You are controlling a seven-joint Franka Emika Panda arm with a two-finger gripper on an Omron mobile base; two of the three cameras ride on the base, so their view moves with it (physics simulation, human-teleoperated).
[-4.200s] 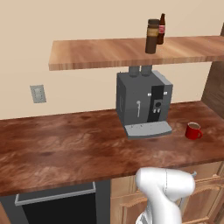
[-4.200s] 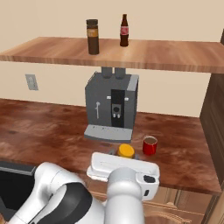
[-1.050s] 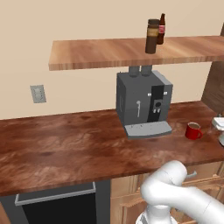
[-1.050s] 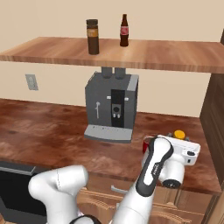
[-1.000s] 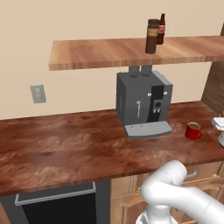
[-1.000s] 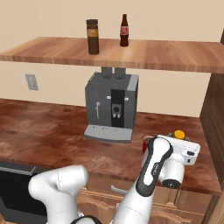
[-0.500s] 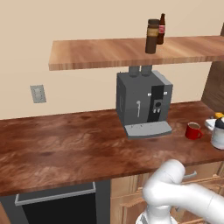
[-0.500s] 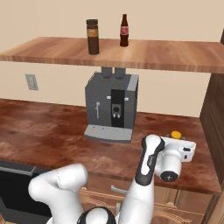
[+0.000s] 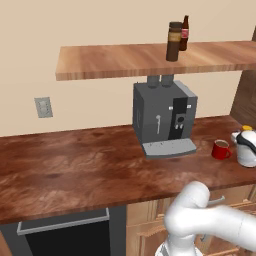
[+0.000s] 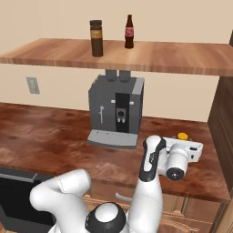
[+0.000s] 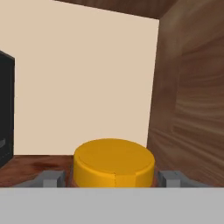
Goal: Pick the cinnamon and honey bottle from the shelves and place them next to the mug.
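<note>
My gripper [image 11: 112,179] is shut on the honey bottle [image 11: 113,162]; a grey finger [image 11: 52,178] stands on each side of its yellow cap. In the left base view the hand [image 9: 246,147] sits just right of the red mug [image 9: 220,149] on the counter, with the cap [image 9: 246,128] showing above it. In the right base view the cap [image 10: 182,135] tops the hand [image 10: 182,154], and my arm hides the mug. The cinnamon [image 9: 174,41] [image 10: 96,38] stands upright on the shelves [image 9: 110,60] [image 10: 54,51].
A slim brown bottle with a red label [image 9: 184,33] [image 10: 129,32] stands beside the cinnamon. A grey coffee machine [image 9: 162,117] [image 10: 116,111] sits on the counter left of the mug. A dark wood cabinet side [image 11: 192,96] rises close on the right.
The hand has carried the honey bottle from the counter's front middle over to the right of the mug. In the last half second it barely shifted.
</note>
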